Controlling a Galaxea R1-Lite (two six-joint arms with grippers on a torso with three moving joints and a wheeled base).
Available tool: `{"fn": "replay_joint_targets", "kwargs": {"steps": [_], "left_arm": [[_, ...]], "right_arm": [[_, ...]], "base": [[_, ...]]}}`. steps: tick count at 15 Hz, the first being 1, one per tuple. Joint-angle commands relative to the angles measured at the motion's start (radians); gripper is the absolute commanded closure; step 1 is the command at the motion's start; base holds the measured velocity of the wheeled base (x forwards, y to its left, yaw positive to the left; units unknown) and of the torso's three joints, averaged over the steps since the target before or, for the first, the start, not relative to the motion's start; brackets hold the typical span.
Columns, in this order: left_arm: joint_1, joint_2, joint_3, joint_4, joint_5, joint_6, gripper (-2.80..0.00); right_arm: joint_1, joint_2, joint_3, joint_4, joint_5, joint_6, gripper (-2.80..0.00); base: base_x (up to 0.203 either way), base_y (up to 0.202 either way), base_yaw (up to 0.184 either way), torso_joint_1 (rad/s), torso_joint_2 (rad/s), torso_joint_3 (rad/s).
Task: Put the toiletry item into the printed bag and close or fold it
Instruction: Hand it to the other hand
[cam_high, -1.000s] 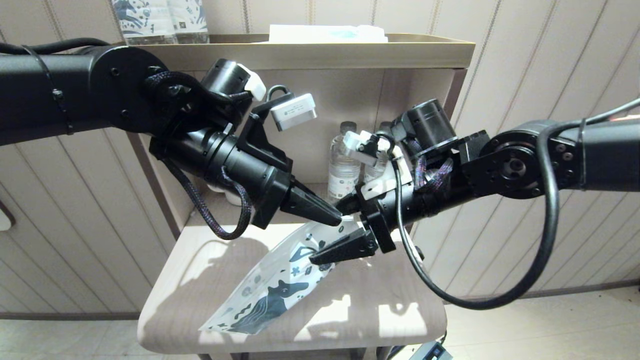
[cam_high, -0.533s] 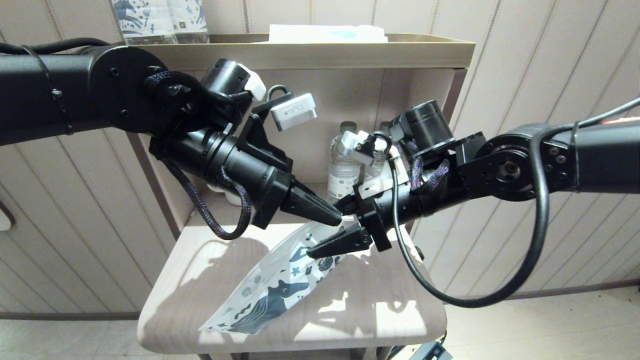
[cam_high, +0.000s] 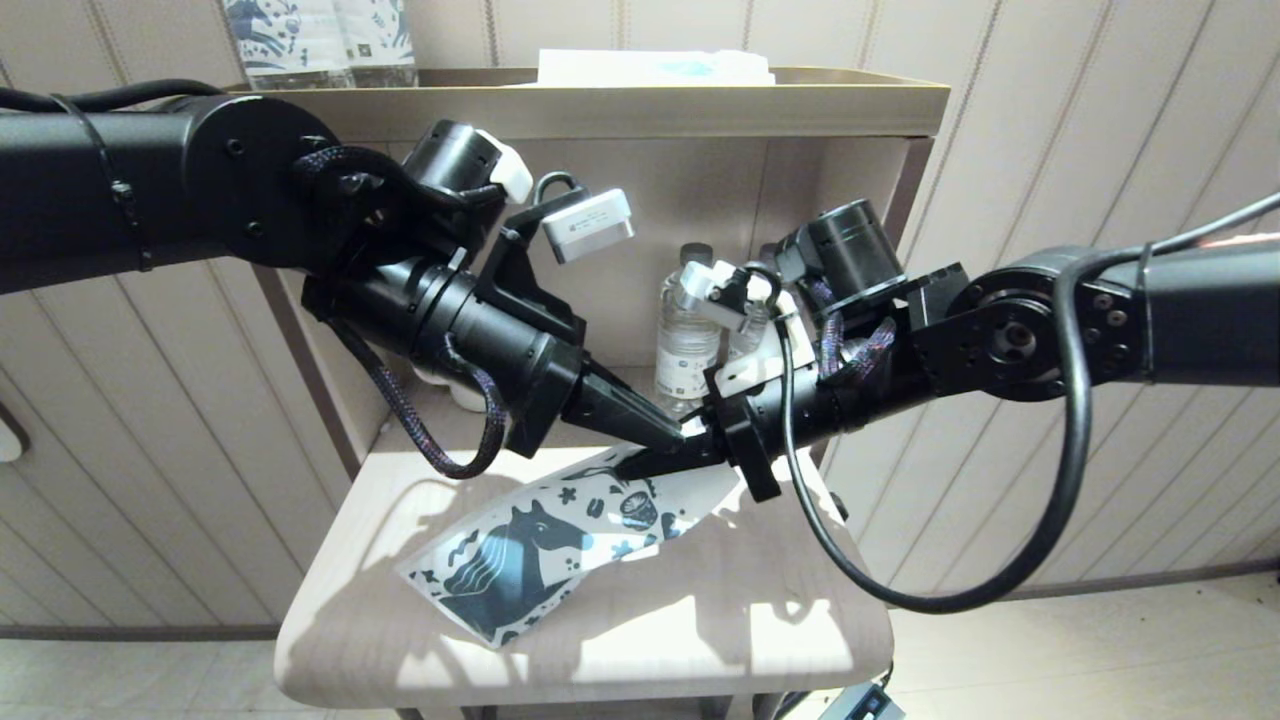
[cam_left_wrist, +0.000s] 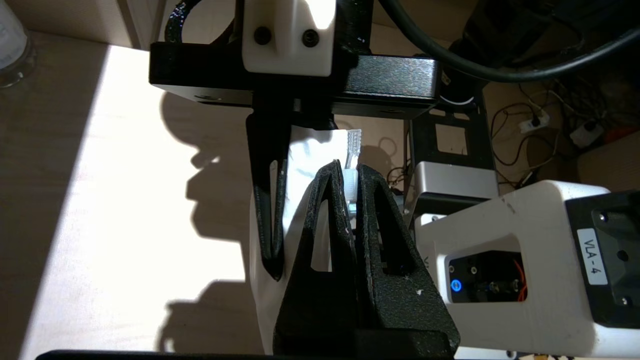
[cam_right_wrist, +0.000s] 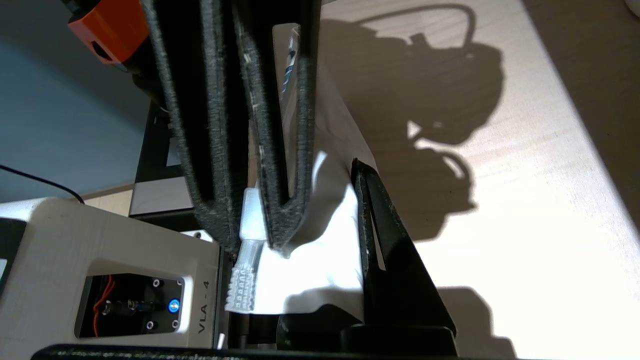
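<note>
While "VLA - 4" reads plainly on the white robot arm base seen from the left wrist, the QR-coded labels on the clear water bottles (cam_high: 688, 335) at the back of the shelf stay too small to read. The setting is a pale wood-grain table (cam_high: 780, 620) under hard sunlight, backed by beige striped wall panelling (cam_high: 1050, 130) and a tan shelf unit (cam_high: 700, 100) with blue-and-white printed packs (cam_high: 320, 40) at 11 o'clock on top. The left gripper (cam_high: 678, 433), reaching in from 9 o'clock, is clamped on the bag's zip slider near the end of the zip, which pokes out beyond the fingertips. The right gripper (cam_high: 640, 462), coming from 3 o'clock, has its jaws pressed together on the upper edge of the printed bag (cam_high: 545, 545), just beside the left fingertips. From that pinch the bag hangs toward 7 o'clock, its lower end on the table, the dark blue horse facing up.
</note>
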Motion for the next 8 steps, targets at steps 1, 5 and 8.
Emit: {"fn": "replay_joint_targets", "kwargs": {"steps": [1, 5, 8], "left_arm": [[0.0, 0.001, 0.003, 0.008, -0.005, 0.005, 0.0], [0.0, 0.011, 0.011, 0.005, -0.004, 0.007, 0.0], [0.001, 0.017, 0.023, 0.004, 0.0, 0.009, 0.0]], "right_arm": [[0.001, 0.001, -0.001, 0.001, 0.005, -0.002, 0.0], [-0.001, -0.004, 0.003, 0.001, 0.006, -0.003, 0.0], [-0.011, -0.019, 0.014, 0.0, 0.027, -0.011, 0.0]], "base": [[0.0, 0.0, 0.0, 0.0, 0.0, 0.0], [0.0, 0.0, 0.0, 0.0, 0.0, 0.0], [0.0, 0.0, 0.0, 0.0, 0.0, 0.0]]}}
